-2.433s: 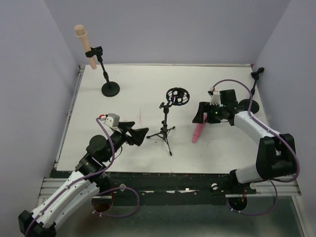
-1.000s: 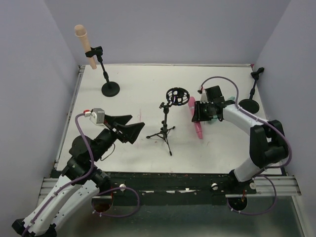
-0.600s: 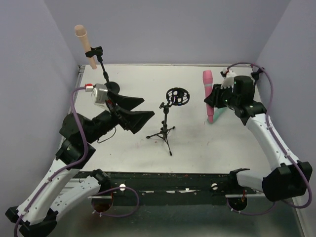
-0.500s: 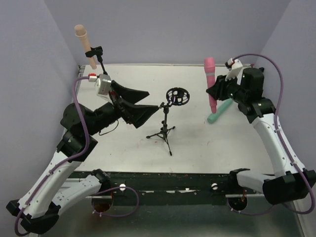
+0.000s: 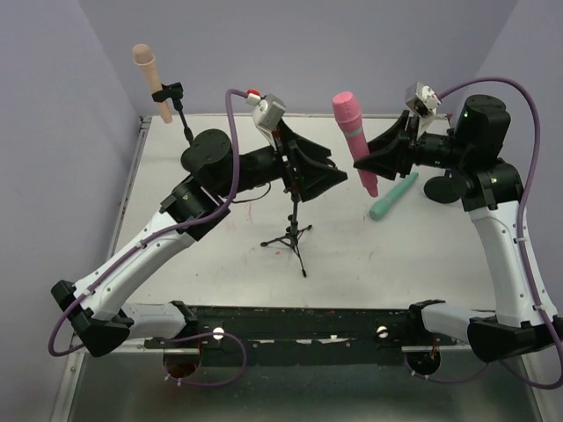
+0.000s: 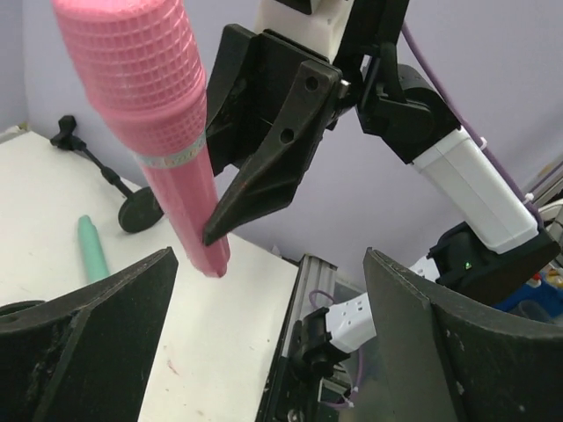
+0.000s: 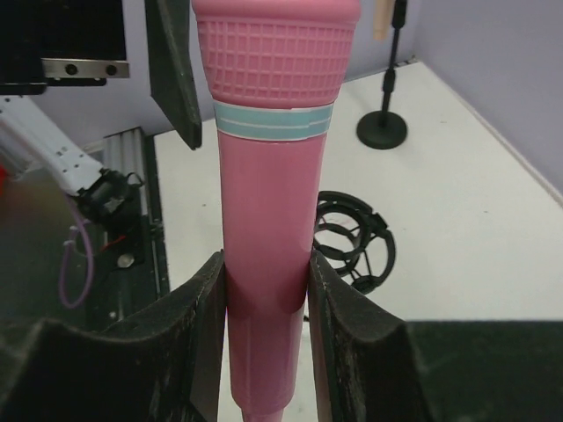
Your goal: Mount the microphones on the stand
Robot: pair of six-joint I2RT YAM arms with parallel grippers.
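Observation:
My right gripper (image 5: 369,167) is shut on the lower shaft of the pink microphone (image 5: 353,139), holding it upright in the air, head up, right of the tripod stand (image 5: 295,233). In the right wrist view the pink microphone (image 7: 268,202) sits between both pads, with the stand's black ring mount (image 7: 356,242) behind it. My left gripper (image 5: 327,171) is open in the air above the tripod, facing the pink microphone and hiding the ring mount from above; nothing is between its fingers (image 6: 101,343). The teal microphone (image 5: 393,195) lies on the table. The peach microphone (image 5: 151,79) is clipped in the back-left stand (image 5: 195,158).
A small round-base stand (image 5: 444,188) stands at the back right, partly behind my right arm, and also shows in the left wrist view (image 6: 141,209). The white table (image 5: 220,264) is enclosed by lilac walls, with a metal rail at its near edge.
My right arm has lifted the pink microphone off the table and turned it upright. My left arm has risen and swung its open gripper toward the pink microphone.

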